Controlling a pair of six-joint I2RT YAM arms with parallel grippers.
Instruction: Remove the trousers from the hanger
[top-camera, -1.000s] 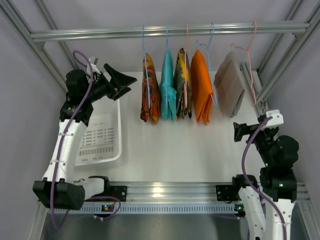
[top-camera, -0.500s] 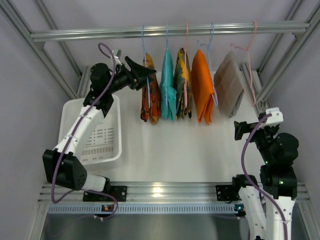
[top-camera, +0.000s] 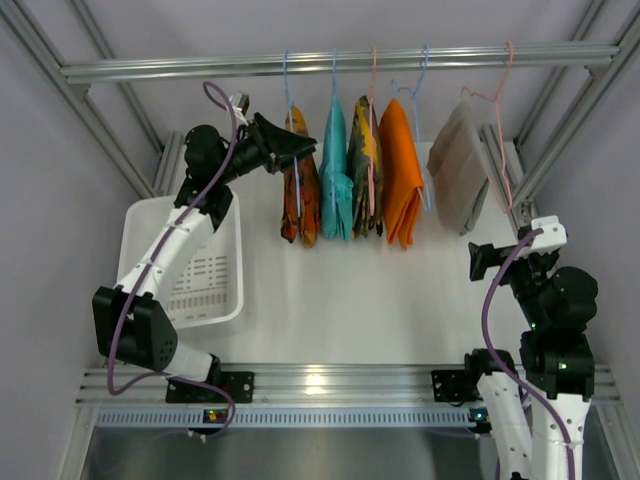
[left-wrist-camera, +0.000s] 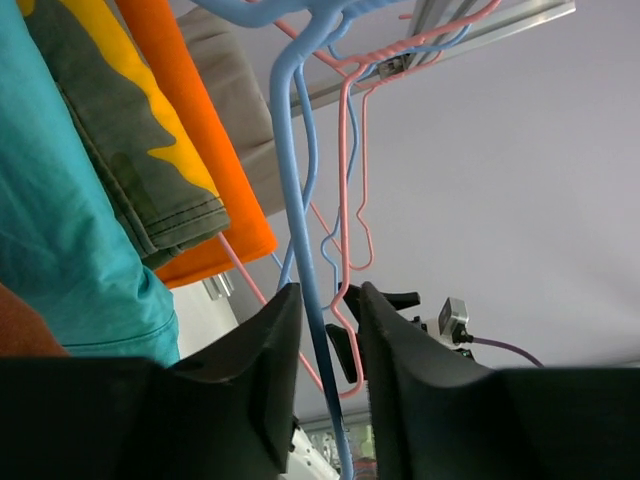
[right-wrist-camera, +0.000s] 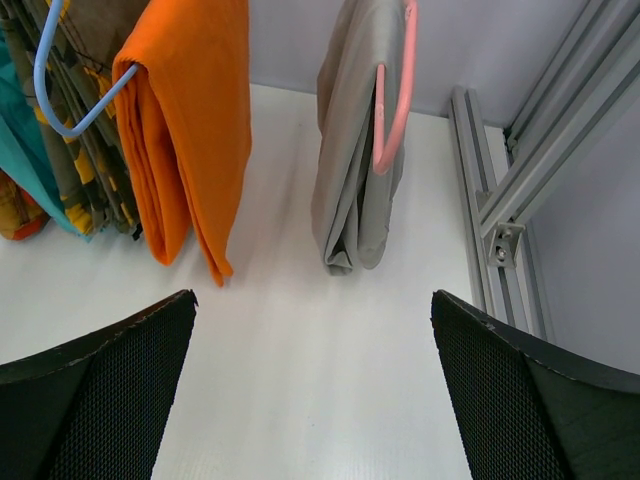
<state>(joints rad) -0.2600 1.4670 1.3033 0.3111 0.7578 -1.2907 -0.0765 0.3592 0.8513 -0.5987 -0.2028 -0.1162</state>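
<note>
Left end effector (top-camera: 302, 146) has advanced to the leftmost blue wire hanger (left-wrist-camera: 290, 160), jaws narrowed astride it, unclamped. Folded orange-red-yellow patterned trousers (top-camera: 300, 195) hang there, plain teal trousers (top-camera: 336, 180) adjoining. Right end effector (right-wrist-camera: 312, 297) wide.

Orange-red-yellow patterned trousers (top-camera: 300, 200); plain teal trousers (top-camera: 337, 190); olive-yellow patterned garment (top-camera: 362, 170); plain orange garment (top-camera: 402, 185); beige garment (top-camera: 457, 165); white basket (top-camera: 200, 320).

patterned trousers (top-camera: 301, 200): orange, red, yellow and brown; folded, hung leftmost in the row on a blue hanger (top-camera: 287, 90).
teal trousers (top-camera: 336, 185): plain, folded, hung just beside them.
</note>
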